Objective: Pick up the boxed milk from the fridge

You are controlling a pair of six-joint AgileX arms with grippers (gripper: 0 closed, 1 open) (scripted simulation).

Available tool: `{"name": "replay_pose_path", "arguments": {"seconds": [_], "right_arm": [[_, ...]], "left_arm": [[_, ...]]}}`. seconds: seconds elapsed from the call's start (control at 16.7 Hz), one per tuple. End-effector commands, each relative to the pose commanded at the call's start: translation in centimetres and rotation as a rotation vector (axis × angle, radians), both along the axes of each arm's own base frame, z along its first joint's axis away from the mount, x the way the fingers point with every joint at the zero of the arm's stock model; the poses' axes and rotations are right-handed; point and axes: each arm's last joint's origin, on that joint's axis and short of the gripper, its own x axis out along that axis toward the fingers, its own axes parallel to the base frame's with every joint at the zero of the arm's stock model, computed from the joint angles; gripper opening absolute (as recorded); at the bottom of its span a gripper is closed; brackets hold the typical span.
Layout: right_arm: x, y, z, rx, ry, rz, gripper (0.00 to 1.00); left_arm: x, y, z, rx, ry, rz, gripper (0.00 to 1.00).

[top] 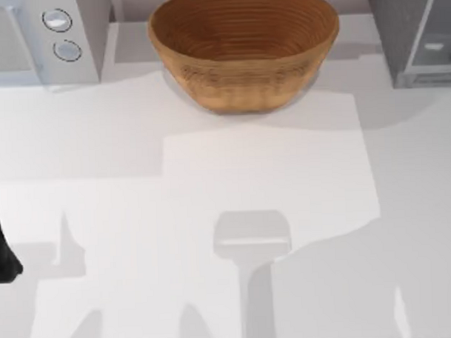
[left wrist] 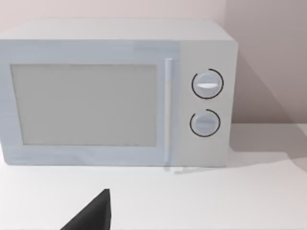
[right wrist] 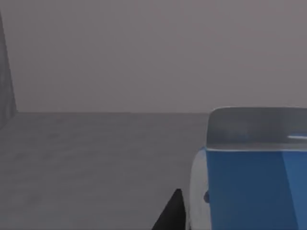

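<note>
The boxed milk [right wrist: 254,182], a blue carton with a pale top and white edge, stands close up in the right wrist view on the dark grey floor inside the fridge [right wrist: 96,158]. A dark part of my right gripper [right wrist: 170,215] shows just beside the carton's white edge. From above, the fridge [top: 413,36] is the dark grey cabinet with a pale framed panel at the table's back right. My left gripper [left wrist: 93,213] is parked at the table's left edge, where the dark left arm [top: 0,251] shows, facing the microwave.
A large woven bowl [top: 243,50] stands at the back middle of the white table [top: 212,214]. A light grey-white microwave [top: 43,38] with two round knobs [left wrist: 207,103] sits at the back left. The fridge's back wall [right wrist: 153,52] lies beyond the carton.
</note>
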Motion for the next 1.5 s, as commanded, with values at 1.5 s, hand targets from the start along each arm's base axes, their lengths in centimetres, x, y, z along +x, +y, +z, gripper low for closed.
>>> {"name": "replay_pose_path", "arguments": {"seconds": [1.5], "right_arm": [[-1.4,-0.1,5.2,0.0,-0.008,0.001,0.0]], "left_arm": [[0.0,0.0,0.0,0.0,0.0,0.0,1.0]]}}
